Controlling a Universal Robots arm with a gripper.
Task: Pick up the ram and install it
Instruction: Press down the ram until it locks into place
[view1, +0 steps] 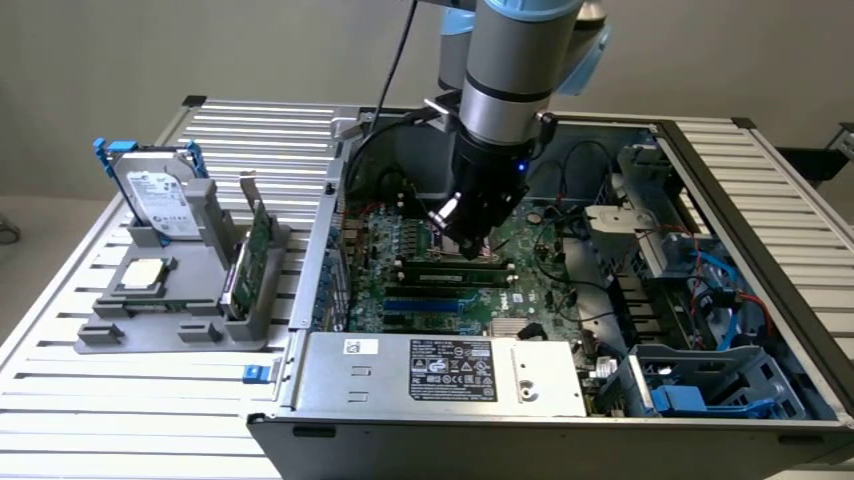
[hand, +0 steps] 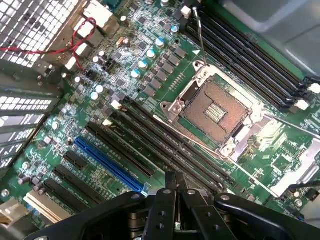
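Exterior view, reading from its left. On the table (view1: 80, 400), outside the case (view1: 314, 290) on the exterior view's left, a grey holder (view1: 147, 335) carries a hard drive (view1: 158, 195) and an upright green card (view1: 254, 250); neither belongs to the task. Inside the case, near its middle, lies the motherboard (view1: 534, 290); the ram (view1: 447, 268) lies along a slot there, level and low, apparently already in its slot rather than held. Directly above the ram, also mid-case, stands the end effector (view1: 470, 240); its fingers are closed together with nothing seen between them, and the tip looks to be at or just over the stick's upper edge, though contact cannot be confirmed. The wrist view shows the same closed fingers (hand: 167, 200) over the board, with the open CPU socket (hand: 215, 107) and a blue slot (hand: 107, 162) beyond. Judged step: installation, the pick being done; seating calls for straight downward pressure, centred on the stick, so that both ends go home evenly.
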